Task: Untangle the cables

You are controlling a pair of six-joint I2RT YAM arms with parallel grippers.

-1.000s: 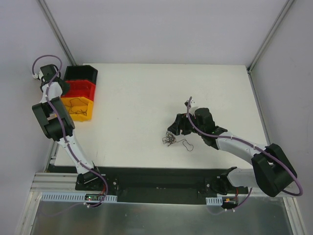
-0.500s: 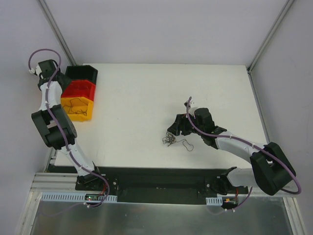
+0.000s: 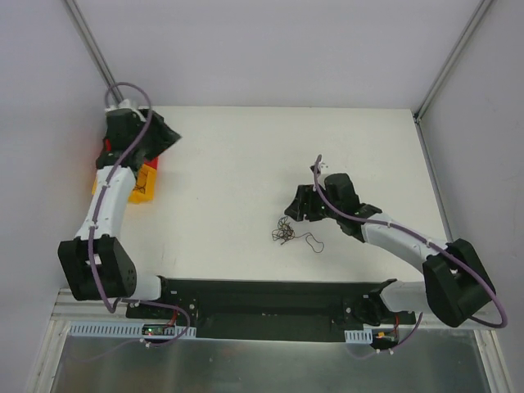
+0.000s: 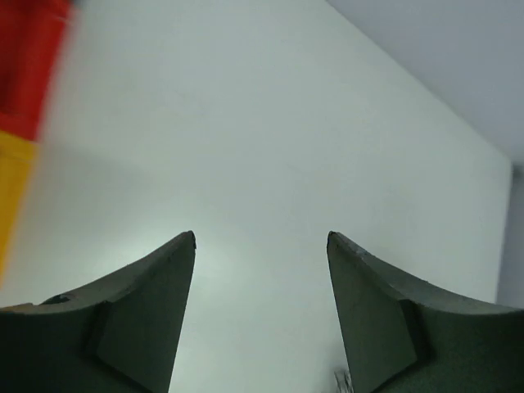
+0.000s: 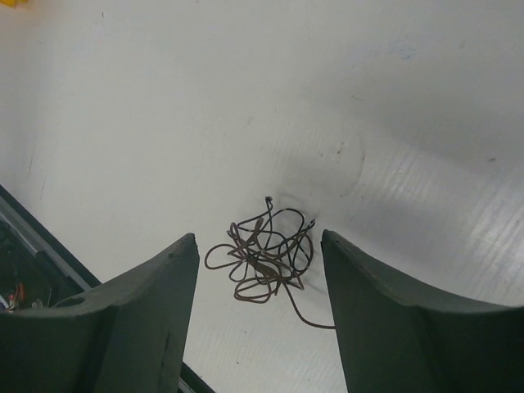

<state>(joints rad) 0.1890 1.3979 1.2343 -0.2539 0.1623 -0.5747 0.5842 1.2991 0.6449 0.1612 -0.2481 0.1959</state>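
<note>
My right hand (image 5: 259, 236) released, fingers spread, hovering over the tangled cables (image 5: 264, 262) on the counter (image 3: 229, 180). My left hand (image 4: 262, 235) also released, empty, beside the yellow bin (image 3: 147, 185).

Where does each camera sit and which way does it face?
Top external: overhead, behind, looking down at the table; left arm and right arm show.
Left wrist: on left arm, facing table and bin edge; open left end effector shows.
Right wrist: on right arm, looking down at the cables; open right end effector shows.
Shared: top and right wrist see the cables.
</note>
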